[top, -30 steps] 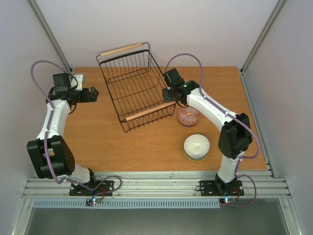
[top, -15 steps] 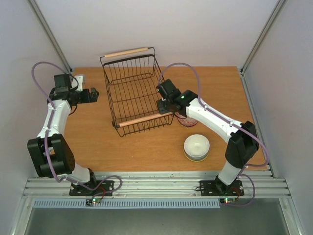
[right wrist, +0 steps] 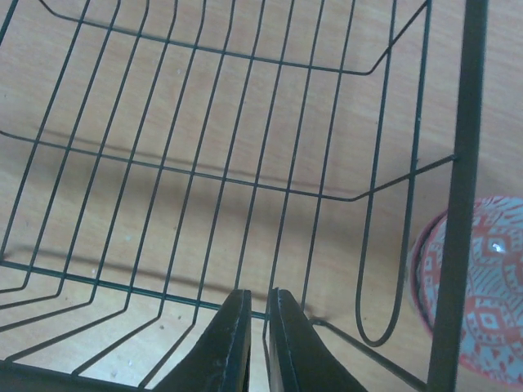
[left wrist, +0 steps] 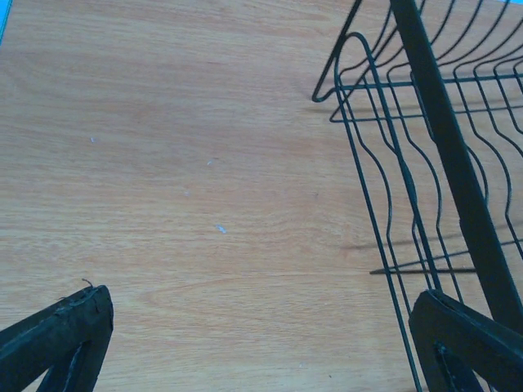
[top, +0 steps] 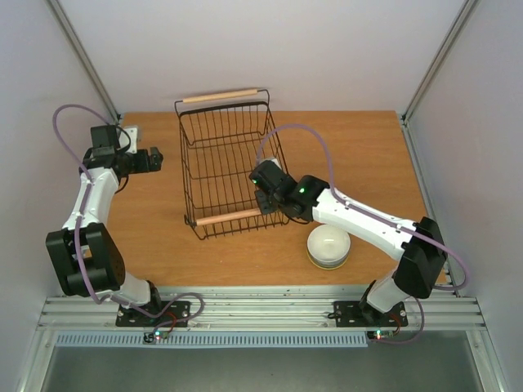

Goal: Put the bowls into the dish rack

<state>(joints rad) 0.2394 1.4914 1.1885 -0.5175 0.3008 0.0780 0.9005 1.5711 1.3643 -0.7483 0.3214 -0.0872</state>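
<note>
The black wire dish rack (top: pixel 228 217) with two wooden handles stands at mid table and holds nothing. My right gripper (top: pixel 266 205) is at its near right corner, shut on one of the rack's wires, as the right wrist view (right wrist: pixel 257 300) shows. A red-and-white patterned bowl (right wrist: pixel 489 286) sits just outside the rack's right side; my right arm hides it in the top view. A cream white bowl (top: pixel 328 243) stands near the front right. My left gripper (top: pixel 155 158) is open and empty over bare table left of the rack (left wrist: pixel 445 131).
A wooden table top (top: pixel 368 155) with pale walls on three sides. A metal rail runs along the near edge (top: pixel 261 304). My right arm stretches across from the front right, above the bowls.
My right gripper has dragged the rack's near end toward the front left, turning it squarer to the table. The right arm now covers the red bowl. The left arm has stayed put.
</note>
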